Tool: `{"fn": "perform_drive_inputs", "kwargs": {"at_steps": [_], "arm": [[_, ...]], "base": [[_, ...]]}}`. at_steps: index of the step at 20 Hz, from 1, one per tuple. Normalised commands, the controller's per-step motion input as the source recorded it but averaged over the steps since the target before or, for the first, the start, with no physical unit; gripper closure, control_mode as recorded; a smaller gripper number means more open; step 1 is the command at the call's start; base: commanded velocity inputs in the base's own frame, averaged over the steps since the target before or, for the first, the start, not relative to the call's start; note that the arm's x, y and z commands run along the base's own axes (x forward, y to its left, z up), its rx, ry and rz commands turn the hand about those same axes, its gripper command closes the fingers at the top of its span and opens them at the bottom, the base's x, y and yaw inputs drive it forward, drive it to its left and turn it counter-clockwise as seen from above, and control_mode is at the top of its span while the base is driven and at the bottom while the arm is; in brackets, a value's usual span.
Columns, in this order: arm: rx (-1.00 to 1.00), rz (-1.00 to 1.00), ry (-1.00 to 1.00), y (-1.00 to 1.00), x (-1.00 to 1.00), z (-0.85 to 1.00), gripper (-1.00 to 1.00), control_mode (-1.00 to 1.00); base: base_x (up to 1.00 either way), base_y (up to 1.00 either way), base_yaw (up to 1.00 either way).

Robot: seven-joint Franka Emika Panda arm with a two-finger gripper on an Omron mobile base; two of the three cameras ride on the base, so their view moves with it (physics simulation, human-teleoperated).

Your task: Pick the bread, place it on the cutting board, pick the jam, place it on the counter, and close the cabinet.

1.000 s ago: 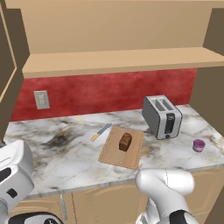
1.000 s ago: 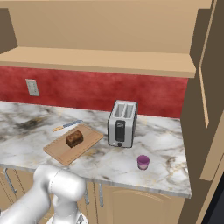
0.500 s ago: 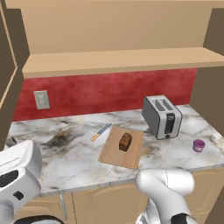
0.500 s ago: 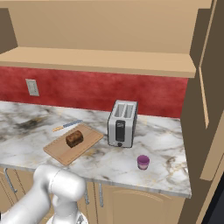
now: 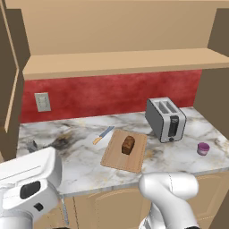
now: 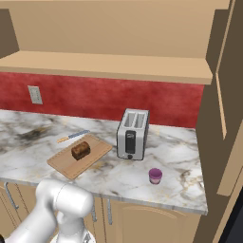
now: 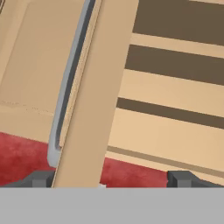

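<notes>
The dark brown bread (image 5: 128,145) (image 6: 81,150) lies on the light wooden cutting board (image 5: 114,159) (image 6: 64,163). The purple jam (image 5: 203,148) (image 6: 155,175) stands on the marble counter (image 5: 80,156) (image 6: 175,161), right of the toaster. The tan cabinet (image 5: 120,60) above is open, its doors swung out at the left (image 5: 9,89) and right (image 6: 228,95). In the hand view my gripper (image 7: 112,180) is open, and the edge of a cabinet door (image 7: 94,87) with its silver bar handle (image 7: 70,83) runs up between the fingertips, close to the left one (image 7: 41,179).
A silver toaster (image 5: 165,119) (image 6: 133,134) stands right of the board. A knife (image 5: 103,134) (image 6: 73,136) lies behind the board. A wall outlet (image 5: 43,102) sits on the red backsplash. A white arm link (image 5: 29,183) looms at the lower left.
The white arm link at the lower left of the left base view has crept slightly rightward. Bread, jam and toaster have not moved.
</notes>
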Motion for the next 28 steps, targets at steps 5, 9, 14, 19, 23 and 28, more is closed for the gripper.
{"fn": "perform_drive_inputs", "kwargs": {"at_steps": [5, 9, 14, 19, 23, 28], "arm": [[0.03, -0.05, -0.08, -0.42, 0.0, 0.0, -1.0, -1.0], [0.02, -0.05, -0.07, -0.39, 0.0, 0.0, -1.0, -1.0], [0.0, -0.06, -0.06, -0.32, 0.0, 0.0, -1.0, -1.0], [0.01, -0.06, -0.05, -0.34, 0.0, 0.0, -1.0, -1.0], [0.0, -0.08, -0.04, -0.3, 0.08, 0.0, -1.0, -1.0], [0.0, -0.1, -0.04, -0.23, 0.13, 0.0, -1.0, -1.0]], "base": [[0.0, 0.0, 0.0], [0.0, 0.0, 0.0], [0.0, 0.0, 0.0], [0.0, 0.0, 0.0], [0.0, 0.0, 0.0], [0.0, 0.0, 0.0]]}}
